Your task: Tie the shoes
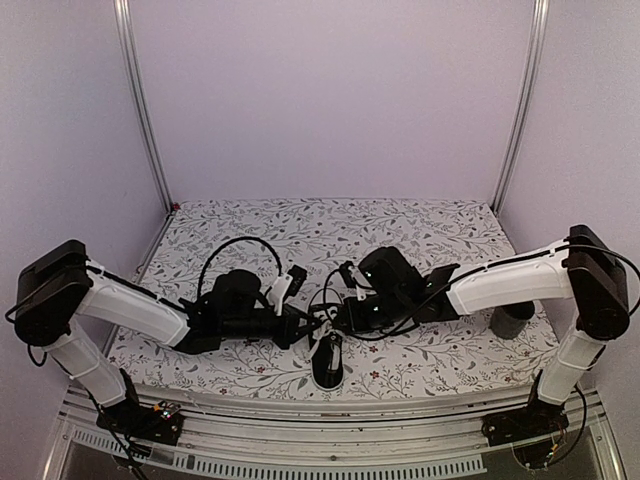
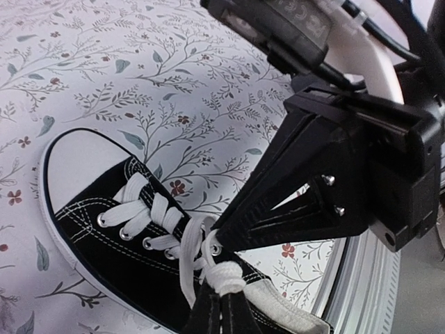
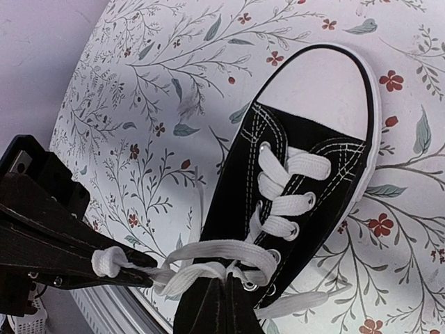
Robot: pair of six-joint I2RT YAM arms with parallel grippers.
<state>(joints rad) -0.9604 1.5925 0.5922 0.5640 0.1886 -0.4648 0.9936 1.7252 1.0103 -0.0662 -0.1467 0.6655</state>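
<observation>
Black canvas sneaker [image 1: 327, 368] with a white sole and toe cap lies on the flowered tablecloth [image 1: 420, 225], near the front edge and about midway between the two arms. Both arms reach in low over the shoe and meet just above it. The left claw [image 2: 221, 306] is pressed together on a bunched bit of the white laces [image 3: 285, 205], right over the top eyelets. The right claw [image 3: 226, 306] is likewise closed, pinching a flat strand that runs across the tongue. From the right wrist, the left claw's tip shows a small loop of lace drawn out to the side of the shoe. The lower eyelets are laced in neat crossbars. A dark grey mug [image 1: 515, 322] stands well off to the right, partly behind the right arm.
</observation>
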